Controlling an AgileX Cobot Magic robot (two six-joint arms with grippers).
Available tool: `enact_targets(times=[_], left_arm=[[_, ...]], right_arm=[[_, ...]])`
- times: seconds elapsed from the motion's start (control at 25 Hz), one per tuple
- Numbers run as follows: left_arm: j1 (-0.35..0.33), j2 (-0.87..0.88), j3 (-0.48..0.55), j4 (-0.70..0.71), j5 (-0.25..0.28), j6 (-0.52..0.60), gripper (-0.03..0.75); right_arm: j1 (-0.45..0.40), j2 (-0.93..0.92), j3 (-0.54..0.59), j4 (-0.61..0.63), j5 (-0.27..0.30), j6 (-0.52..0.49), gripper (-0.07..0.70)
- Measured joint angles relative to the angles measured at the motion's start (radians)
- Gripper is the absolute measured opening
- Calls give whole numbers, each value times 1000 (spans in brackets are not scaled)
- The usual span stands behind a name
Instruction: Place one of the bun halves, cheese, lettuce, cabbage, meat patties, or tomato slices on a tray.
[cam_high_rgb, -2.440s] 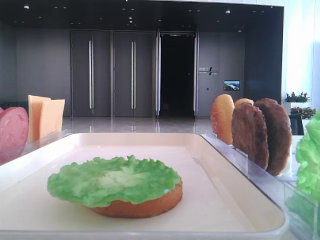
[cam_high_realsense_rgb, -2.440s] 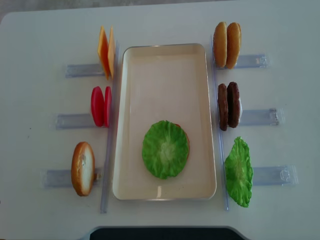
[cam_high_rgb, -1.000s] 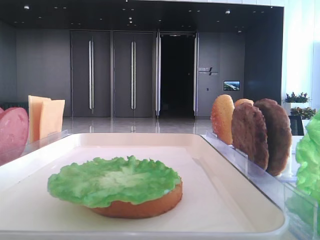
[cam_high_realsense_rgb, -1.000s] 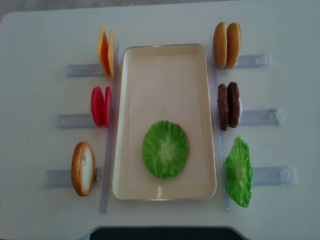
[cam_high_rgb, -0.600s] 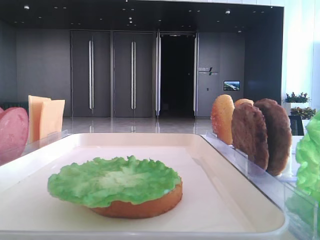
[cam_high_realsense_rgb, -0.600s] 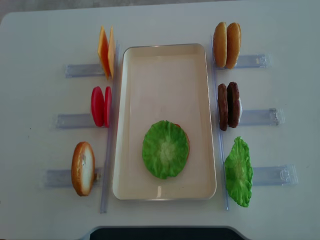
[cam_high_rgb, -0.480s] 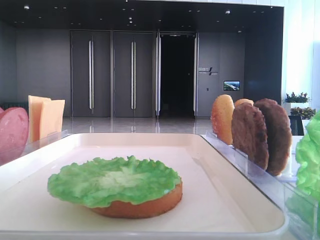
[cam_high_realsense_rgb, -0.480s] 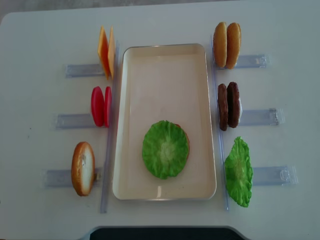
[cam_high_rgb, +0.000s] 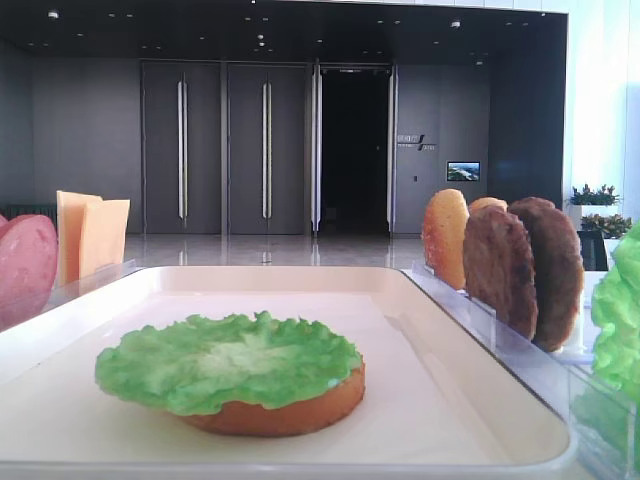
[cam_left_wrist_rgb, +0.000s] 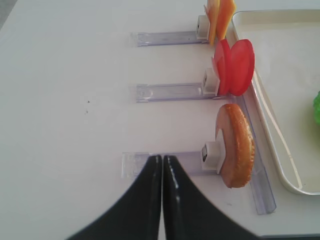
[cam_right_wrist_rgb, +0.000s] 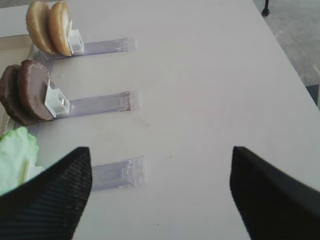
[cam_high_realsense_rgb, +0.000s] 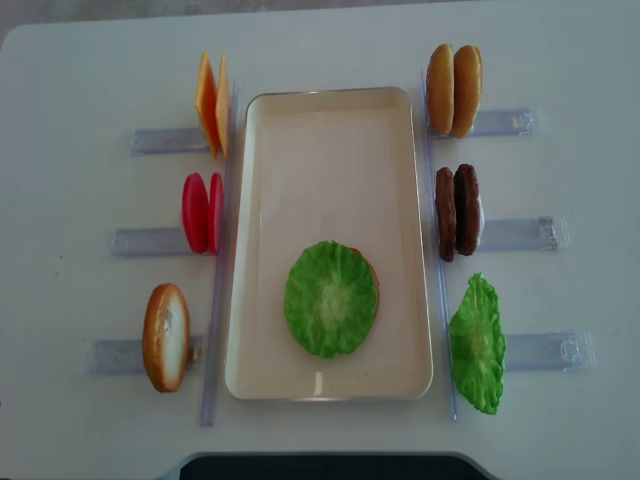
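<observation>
Nearest the robot, the left claw hangs with its two black fingers pressed together, holding nothing, above a clear rack on the white table. The right claw is spread wide and empty over the table's right side.

On the cream tray, toward its 6 o'clock end, a lettuce leaf lies flat on a bun half, covering it so only the bun's brown edge shows.

At 8 o'clock from the tray a lone bun half stands on edge in its rack. At 4 o'clock a second lettuce leaf stands upright.

Farther out, red tomato slices stand at 9 o'clock and two dark meat patties at 3 o'clock.

Farthest, orange cheese slices stand at 11 o'clock and two more buns at 1 o'clock.
</observation>
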Motion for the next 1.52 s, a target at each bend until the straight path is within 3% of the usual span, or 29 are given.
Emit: enact_targets(times=[1.04,1.08,1.12,1.52], left_arm=[[0,0,0,0,0,0,0],[-32,15,0,0,0,0,0],[0,0,0,0,0,0,0],[0,0,0,0,0,0,0]], right_arm=[[0,0,2,0,-7,-12,535],[0,0,2,0,-7,-12,535],[0,0,2,0,-7,-12,535],[0,0,2,0,-7,-12,535]])
